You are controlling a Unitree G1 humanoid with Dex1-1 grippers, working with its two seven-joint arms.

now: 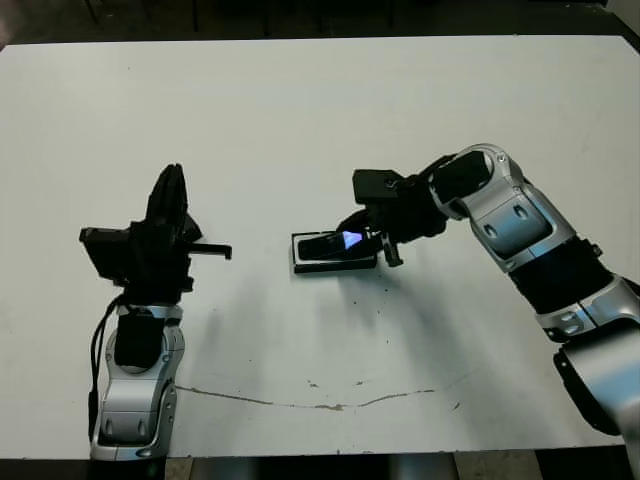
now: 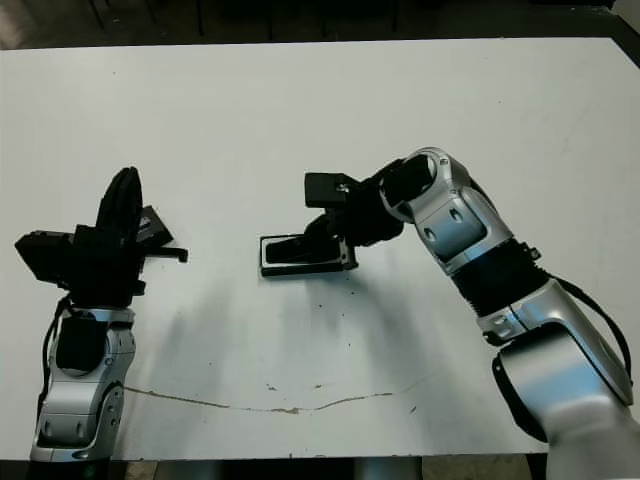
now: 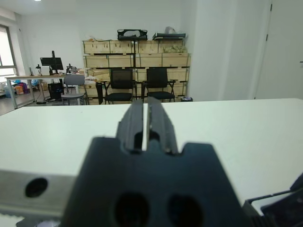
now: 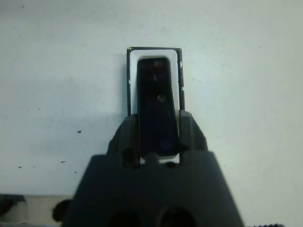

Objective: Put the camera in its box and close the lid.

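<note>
The white table [image 1: 320, 110] carries little: the box [image 1: 334, 266] lies near its middle, and at about nine o'clock from it, well apart, the left gripper [image 3: 147, 111] points roughly level toward the far edge with its two fingers pressed together on nothing; a flat black piece with a pale strip, the lid [image 2: 152, 228], shows just beside that gripper, though whether it rests on the table or leans on the arm cannot be told; the right gripper [image 4: 157, 135] reaches in from three o'clock and clamps the camera [image 4: 156, 106] between its fingers, holding it over the box's white lining, tilted, one end low in the tray; the gripper's body hides the box's near end, so how far the camera is seated cannot be told; the left eye view catches a bluish-white glow on the camera's face, which the right eye view hides behind the wrist; the right wrist view alone shows the camera lined up lengthwise with the tray, white lining visible along its far end and both sides; the left wrist view alone shows the room beyond the table: wooden drawer units [image 3: 137, 54], black chairs [image 3: 139, 85], a desk with a monitor [image 3: 51, 61]; the tabletop bears a thin brown scratch [image 1: 320, 402] near the six o'clock edge and a few dark specks.
</note>
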